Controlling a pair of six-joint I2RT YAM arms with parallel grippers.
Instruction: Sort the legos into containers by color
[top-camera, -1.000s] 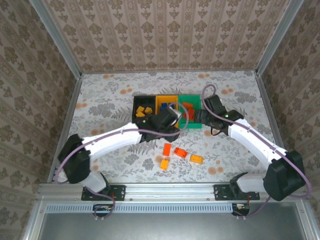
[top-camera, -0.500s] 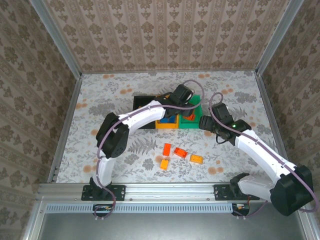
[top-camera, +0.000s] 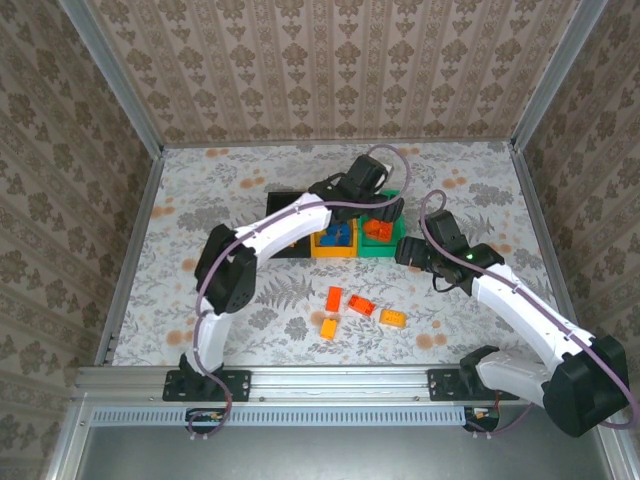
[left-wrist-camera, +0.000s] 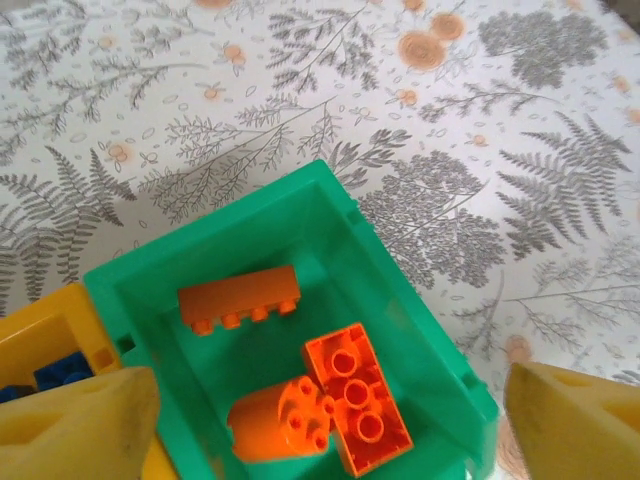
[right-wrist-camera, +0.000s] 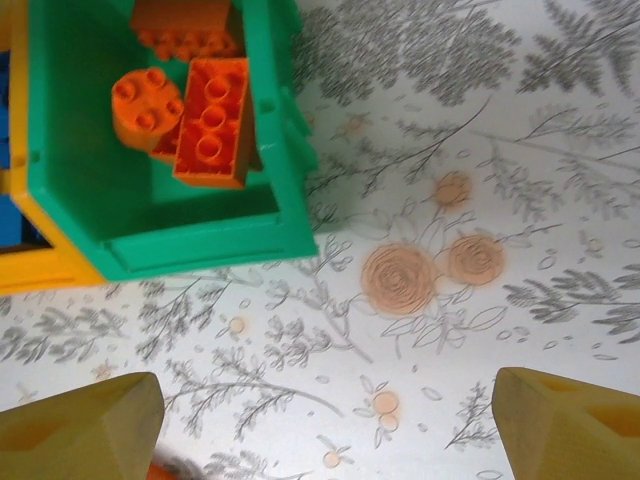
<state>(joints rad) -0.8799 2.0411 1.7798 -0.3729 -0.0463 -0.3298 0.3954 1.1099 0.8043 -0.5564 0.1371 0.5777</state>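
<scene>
Above the green bin (left-wrist-camera: 398, 300), the left pincer (left-wrist-camera: 325, 425) hangs spread wide, released and grasping nothing.

Inside the green bin lie three orange legos: a long brick (left-wrist-camera: 240, 300) a little apart from the other two, and a flat rectangular brick (left-wrist-camera: 357, 395) touching a round piece (left-wrist-camera: 278, 422). Against the green bin's left side stands the yellow bin (left-wrist-camera: 35, 330), with blue legos (left-wrist-camera: 60, 370) in it. Just off the green bin's near right corner, the right pincer (right-wrist-camera: 325, 430) hovers over the floral table (top-camera: 200, 200), its fingers (right-wrist-camera: 80, 430) wide apart with nothing between them. Four loose legos (top-camera: 361, 306) in orange and red-orange lie on the table on the arm-base side of the green bin, well apart from it.
</scene>
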